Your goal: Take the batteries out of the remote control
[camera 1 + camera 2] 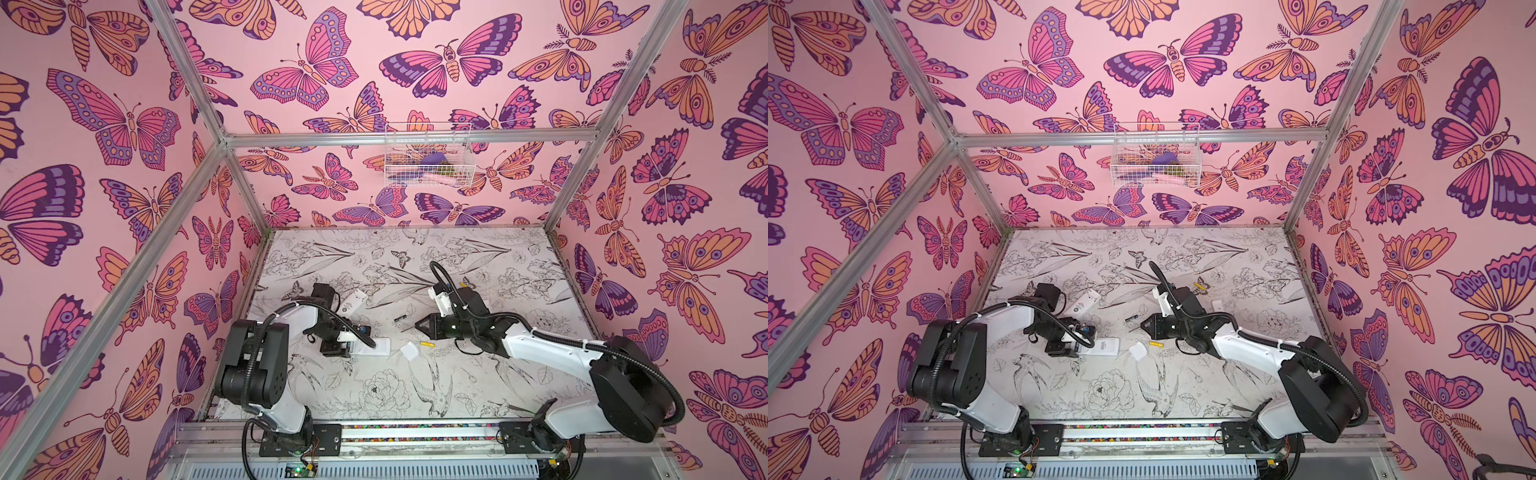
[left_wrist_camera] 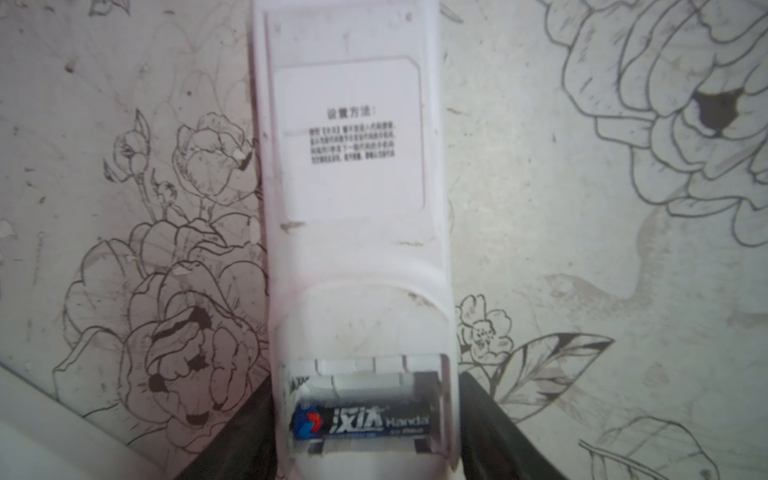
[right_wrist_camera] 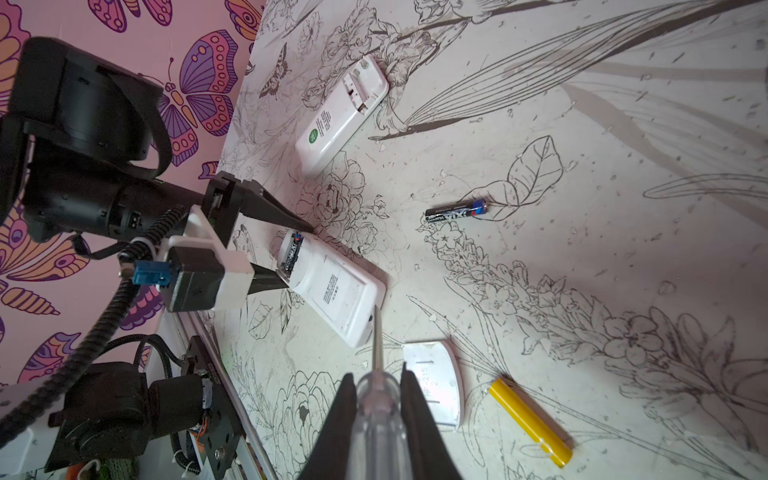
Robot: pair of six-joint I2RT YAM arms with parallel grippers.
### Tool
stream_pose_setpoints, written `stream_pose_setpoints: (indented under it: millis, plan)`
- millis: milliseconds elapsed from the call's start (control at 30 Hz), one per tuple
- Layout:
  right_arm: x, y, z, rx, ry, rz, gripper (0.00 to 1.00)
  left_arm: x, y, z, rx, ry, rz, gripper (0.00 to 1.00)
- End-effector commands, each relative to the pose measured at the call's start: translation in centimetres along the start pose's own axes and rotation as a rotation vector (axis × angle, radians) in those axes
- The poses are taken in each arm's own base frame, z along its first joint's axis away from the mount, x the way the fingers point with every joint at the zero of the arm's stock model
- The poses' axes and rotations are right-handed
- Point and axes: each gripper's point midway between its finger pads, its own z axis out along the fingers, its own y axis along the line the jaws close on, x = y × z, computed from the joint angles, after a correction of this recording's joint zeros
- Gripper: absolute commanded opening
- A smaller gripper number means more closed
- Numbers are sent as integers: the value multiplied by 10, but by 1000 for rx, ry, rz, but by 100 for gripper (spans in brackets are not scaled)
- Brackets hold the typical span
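Observation:
A white remote control [image 2: 353, 208] lies back-up on the table, its battery bay open with one black battery [image 2: 361, 422] inside. My left gripper [image 2: 365, 376] [image 1: 356, 347] straddles that end, fingers pressed against both sides of the remote [image 3: 332, 291]. My right gripper [image 3: 376, 374] [image 1: 417, 326] is shut on a clear-handled screwdriver [image 3: 376, 415], hovering right of the remote. Its tip points at the remote's far end. A loose black battery [image 3: 457, 210] and a yellow battery [image 3: 530, 422] lie on the table. Another yellow battery [image 1: 1200, 286] lies behind the right arm.
A second white remote [image 3: 343, 116] with an open bay lies behind the left arm. A white cover [image 3: 436, 386] rests between the held remote and the yellow battery, and another cover [image 1: 1217, 305] lies farther right. A wire basket [image 1: 428, 156] hangs on the back wall.

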Motion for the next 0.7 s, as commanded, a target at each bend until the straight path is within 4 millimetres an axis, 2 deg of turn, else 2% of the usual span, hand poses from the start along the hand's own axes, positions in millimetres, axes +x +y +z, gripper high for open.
stream_pose_setpoints:
  millis: [0,133,233,367,500,667]
  plan:
    - [-23,18,5,-60,-39,22,0,1,2,8,-37,10,-38,58]
    - [-36,31,16,-139,-62,65,0,-9,10,4,-69,-10,-83,53]
    - [-35,32,38,-167,-11,113,0,-13,19,7,-79,27,-114,52]
    - [-40,36,53,-231,-5,199,0,-22,30,10,-88,32,-164,51]
    - [-45,37,58,-225,-1,230,0,-30,32,16,-90,51,-189,52]
    - [-39,28,66,-205,11,279,0,-46,44,21,-85,21,-272,52]
